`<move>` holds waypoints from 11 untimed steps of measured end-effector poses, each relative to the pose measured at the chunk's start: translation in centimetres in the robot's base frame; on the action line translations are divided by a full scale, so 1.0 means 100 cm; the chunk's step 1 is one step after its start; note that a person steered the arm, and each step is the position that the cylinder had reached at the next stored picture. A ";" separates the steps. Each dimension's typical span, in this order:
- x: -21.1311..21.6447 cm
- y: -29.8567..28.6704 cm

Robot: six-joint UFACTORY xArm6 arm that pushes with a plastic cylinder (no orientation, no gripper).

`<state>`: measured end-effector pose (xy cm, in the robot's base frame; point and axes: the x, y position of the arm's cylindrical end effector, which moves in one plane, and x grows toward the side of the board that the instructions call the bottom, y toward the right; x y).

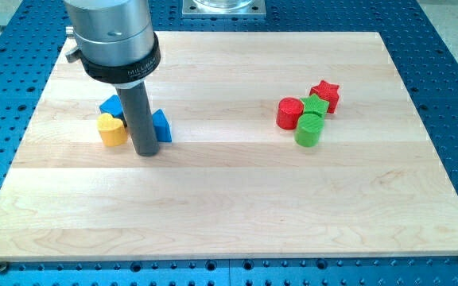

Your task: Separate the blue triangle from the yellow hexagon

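My tip [147, 152] (no end effector jaws; collar lettering unreadable) touches the blue triangle [161, 125].

A lab bench — wooden board [229, 199] on blue perforated plate [452, 95].

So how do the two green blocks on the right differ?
The green star is star-shaped and sits nearer the view's top, wedged between the red cylinder and red star. The green cylinder is round and sits nearer the view's bottom, at the cluster's edge. Both share the same green and lie far from my tip.
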<state>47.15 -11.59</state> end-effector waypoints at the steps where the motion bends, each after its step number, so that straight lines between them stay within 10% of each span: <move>1: 0.000 0.000; 8: -0.036 0.041; 11: -0.072 -0.034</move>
